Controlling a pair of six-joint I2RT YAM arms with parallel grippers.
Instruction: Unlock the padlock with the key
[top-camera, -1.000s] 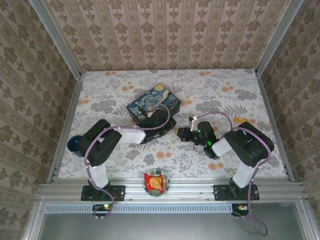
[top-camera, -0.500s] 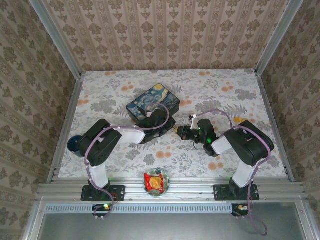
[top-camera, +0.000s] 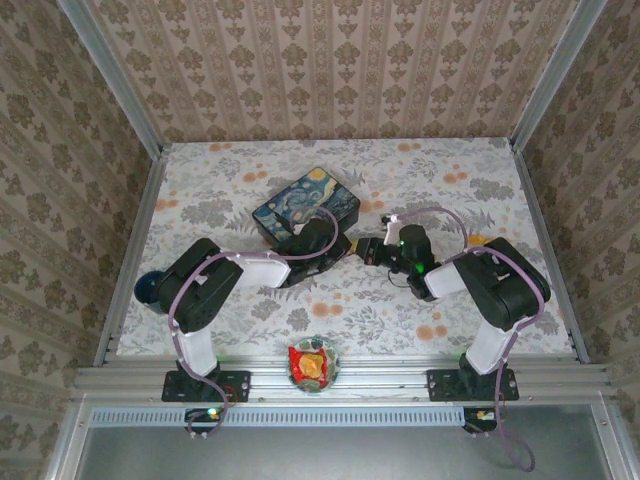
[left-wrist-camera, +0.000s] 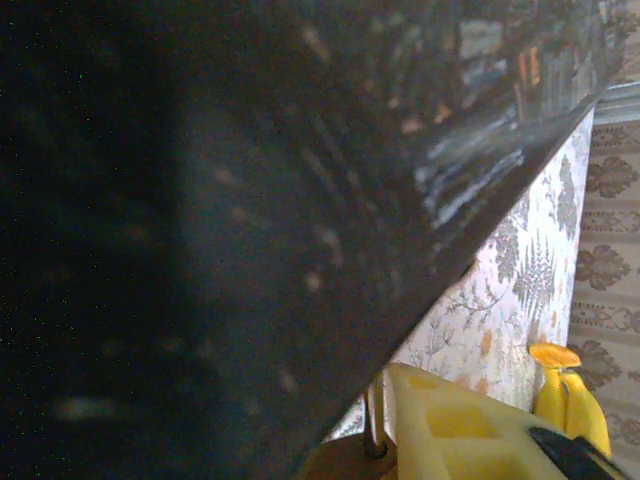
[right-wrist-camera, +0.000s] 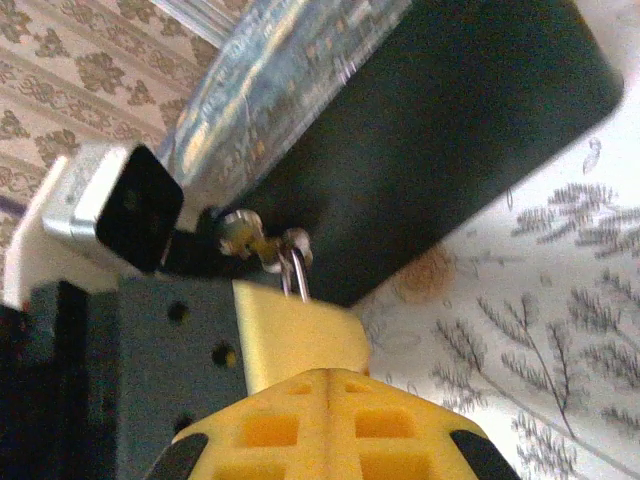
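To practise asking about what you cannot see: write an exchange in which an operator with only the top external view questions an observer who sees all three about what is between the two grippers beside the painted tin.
Operator: From above, the left gripper and right gripper nearly meet beside the painted tin. Is the right one holding anything?
Observer: Its wrist camera shows it shut, no key sticking out past its fingertips.
Operator: What lies ahead of it?
Observer: In that view a small brass and silver piece, likely the padlock, sits just beyond the fingertips, against the tin's dark side.
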